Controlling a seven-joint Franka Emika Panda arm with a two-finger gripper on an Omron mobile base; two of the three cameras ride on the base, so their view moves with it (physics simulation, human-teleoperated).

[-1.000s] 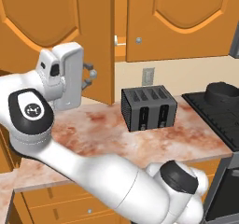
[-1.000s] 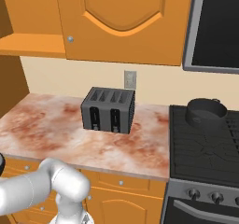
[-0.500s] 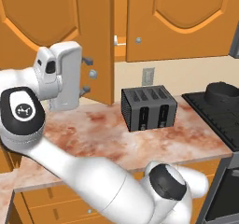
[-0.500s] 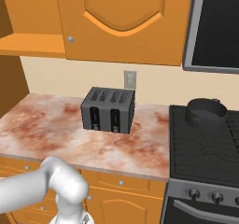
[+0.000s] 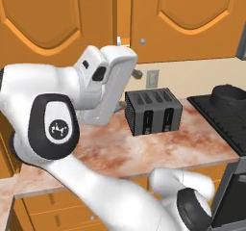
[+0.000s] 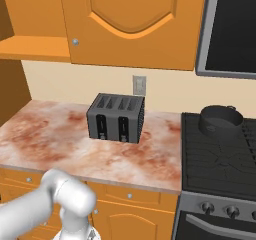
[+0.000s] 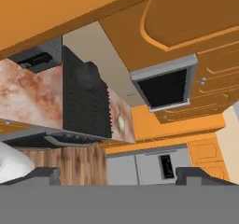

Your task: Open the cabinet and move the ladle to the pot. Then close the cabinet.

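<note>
My gripper [image 5: 135, 72] is open and holds nothing. It hangs just under the cabinet [image 5: 192, 18], below the right door's silver knob [image 5: 142, 42] and above the black toaster [image 5: 153, 111]. In the hand view the two fingertips [image 7: 43, 174] stand far apart, with only the kitchen between them. The cabinet's left door [image 5: 43, 23] is swung open, and the right base view shows a bare part of the shelf [image 6: 31, 46] behind it. The right door [image 6: 132, 21] is shut. The dark pot [image 6: 218, 120] sits on the stove, also visible as the pot [image 5: 228, 95]. The ladle is partly in view in the gap between the cabinet doors.
The toaster [image 6: 117, 117] stands mid-counter against the wall, under an outlet [image 6: 139, 85]. The black stove [image 6: 220, 156] lies to the right, with a microwave [image 6: 232, 31] above it. My own arm [image 5: 53, 129] blocks the left side of the counter [image 6: 45, 131].
The jaws went from partly closed to wide open. The hand then swung right and slightly down, from the counter's left end to under the cabinet by the toaster.
</note>
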